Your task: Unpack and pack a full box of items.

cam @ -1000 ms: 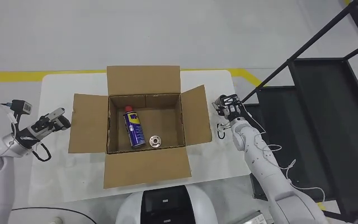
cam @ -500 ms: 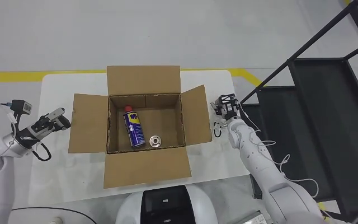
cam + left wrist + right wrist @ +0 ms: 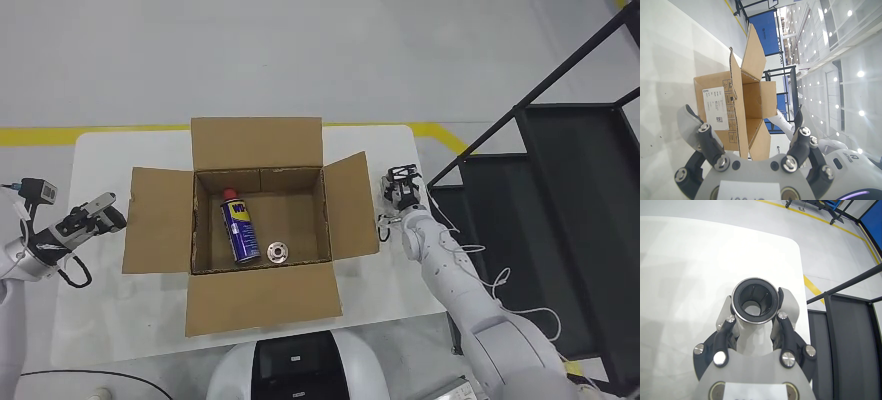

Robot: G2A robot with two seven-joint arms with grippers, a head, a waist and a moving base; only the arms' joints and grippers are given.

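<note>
Linear bearing (image 3: 755, 281): clamped in right gripper (image 3: 403, 188), just right of cardboard box (image 3: 257, 143). Seems stiff, heavy, smooth steel, probably slippery; best taken across round wall. Left gripper (image 3: 105, 210) spread, empty.

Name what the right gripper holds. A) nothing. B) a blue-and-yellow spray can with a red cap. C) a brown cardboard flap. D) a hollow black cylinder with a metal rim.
D: the right gripper is shut on the hollow black cylinder with a metal rim, while the blue-and-yellow spray can lies in the open cardboard box.
</note>
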